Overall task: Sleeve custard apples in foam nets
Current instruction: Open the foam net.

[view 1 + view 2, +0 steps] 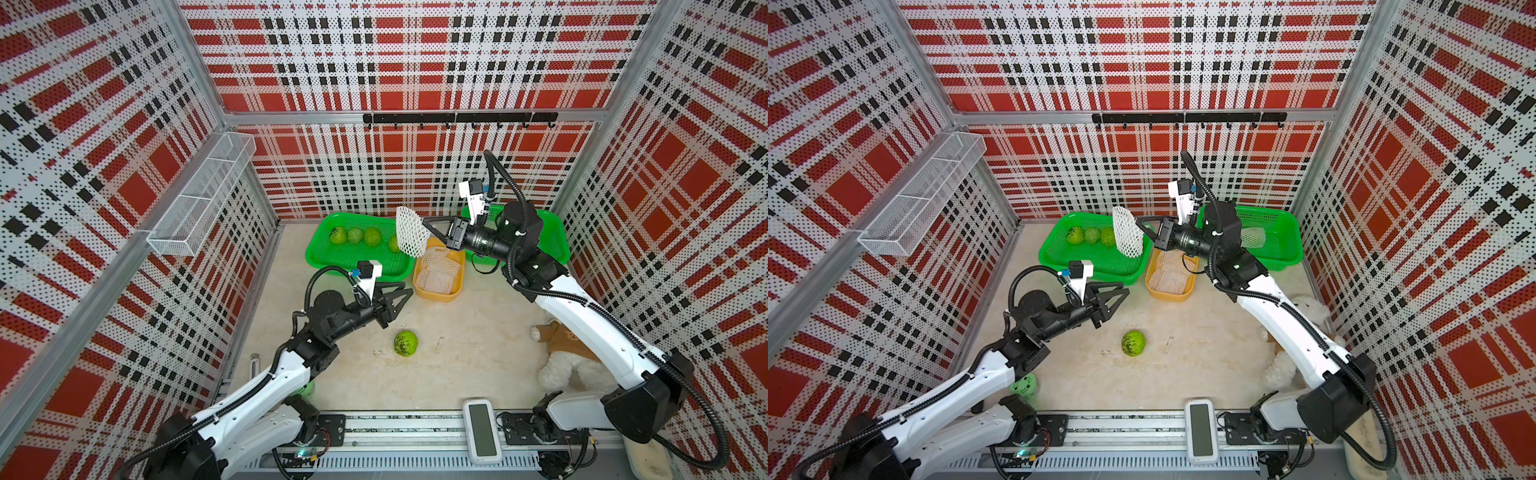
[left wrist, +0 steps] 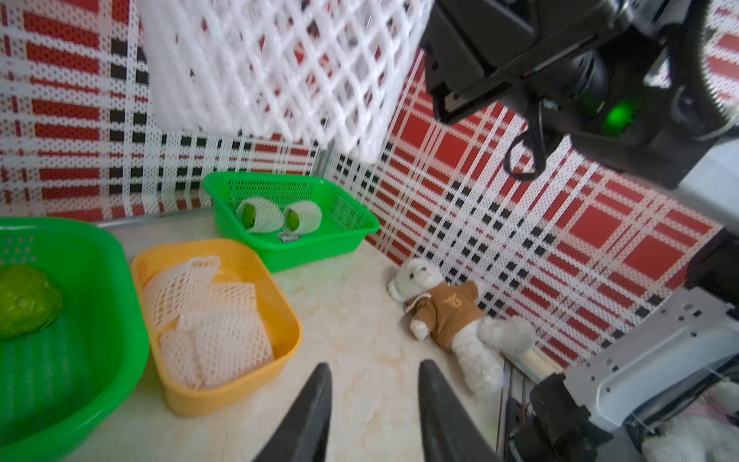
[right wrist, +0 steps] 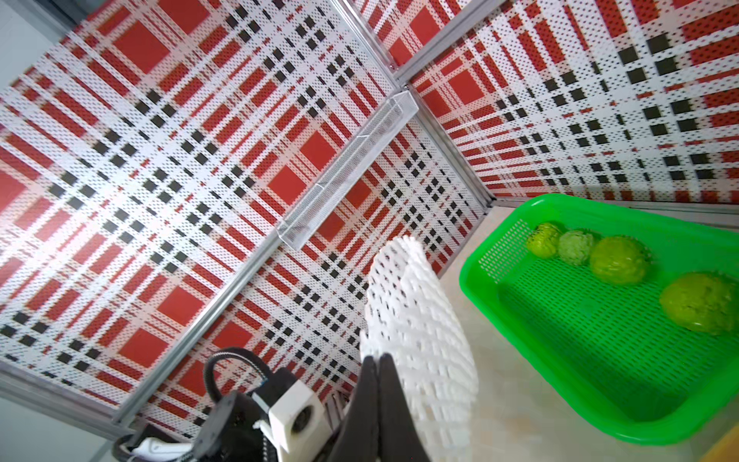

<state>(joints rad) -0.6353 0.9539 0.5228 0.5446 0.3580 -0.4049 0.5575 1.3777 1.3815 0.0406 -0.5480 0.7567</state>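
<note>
White foam net point(image 1: 411, 232) hangs in my right gripper point(image 1: 426, 227), whose jaws are closed on its edge, raised in the air near the left green basket point(image 1: 328, 253). In both top views it hides part of one of the four bare custard apples point(image 1: 355, 235) there. My left gripper point(image 2: 372, 376) stands partly open and empty, near a loose custard apple point(image 1: 406, 343) on the table point(image 1: 457, 365). From above, my right arm covers most of the right green basket point(image 2: 320, 244), where two sleeved fruits point(image 2: 259, 215) lie, and half the plush bear point(image 1: 559, 368). Spare nets point(image 2: 212, 320) fill the yellow basket point(image 2: 224, 400).
</note>
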